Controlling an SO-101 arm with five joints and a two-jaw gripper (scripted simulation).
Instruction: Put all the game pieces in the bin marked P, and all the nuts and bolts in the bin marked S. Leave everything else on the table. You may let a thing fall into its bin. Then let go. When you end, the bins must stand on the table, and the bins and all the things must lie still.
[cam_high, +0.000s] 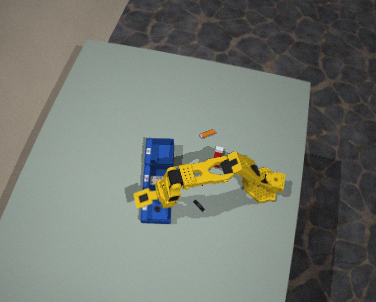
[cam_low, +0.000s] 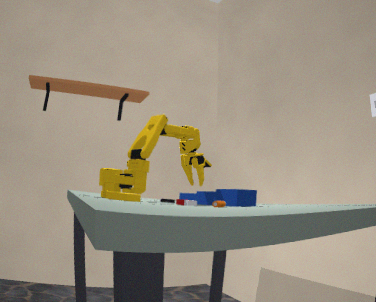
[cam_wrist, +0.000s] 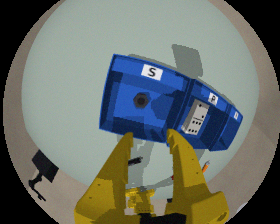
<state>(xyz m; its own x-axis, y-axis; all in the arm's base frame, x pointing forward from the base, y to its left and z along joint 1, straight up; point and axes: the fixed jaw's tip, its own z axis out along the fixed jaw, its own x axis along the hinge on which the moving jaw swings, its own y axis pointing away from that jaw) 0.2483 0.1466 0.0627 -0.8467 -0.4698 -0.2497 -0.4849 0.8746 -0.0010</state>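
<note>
Three blue bins stand end to end on the table. In the wrist view the near bin (cam_wrist: 144, 100) is marked S and holds a dark nut (cam_wrist: 141, 101). The bin behind it (cam_wrist: 213, 118) holds a white dotted domino (cam_wrist: 196, 117); its label reads P. My gripper (cam_wrist: 149, 137) hangs above the S bin, also shown in the side view (cam_low: 196, 180). Its fingers are slightly apart with nothing between them. An orange piece (cam_high: 207, 133), a red and white piece (cam_high: 218, 151) and a small black piece (cam_high: 199, 205) lie on the table.
The arm's base (cam_high: 264, 186) stands right of the bins. The black piece lies between the base and the S bin. The table's right edge is close behind the base. A wall shelf (cam_low: 87, 90) hangs far behind.
</note>
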